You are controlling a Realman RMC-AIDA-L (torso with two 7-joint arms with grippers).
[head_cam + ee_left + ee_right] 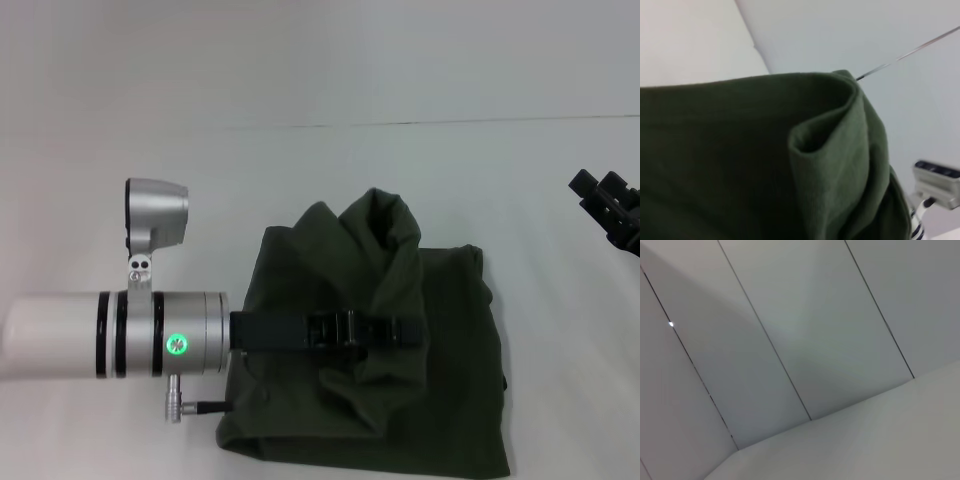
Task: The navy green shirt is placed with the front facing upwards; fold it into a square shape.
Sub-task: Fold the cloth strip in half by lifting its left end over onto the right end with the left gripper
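Note:
The navy green shirt (400, 420) lies partly folded on the white table, a dark olive heap in the head view's lower middle. Its print and collar are hidden. My left arm reaches in from the left, and the left gripper (402, 329) is shut on a fold of the shirt. The cloth drapes from it in a raised bunch (385, 225). The left wrist view is filled by that bunched green cloth (830, 150). My right gripper (612, 210) hangs at the far right, away from the shirt.
The white table (300, 180) stretches around the shirt, with its back edge against a pale wall. The right wrist view shows only wall panels (805, 330) and table surface. My right arm's grey wrist camera and black-ringed wrist show beyond the cloth.

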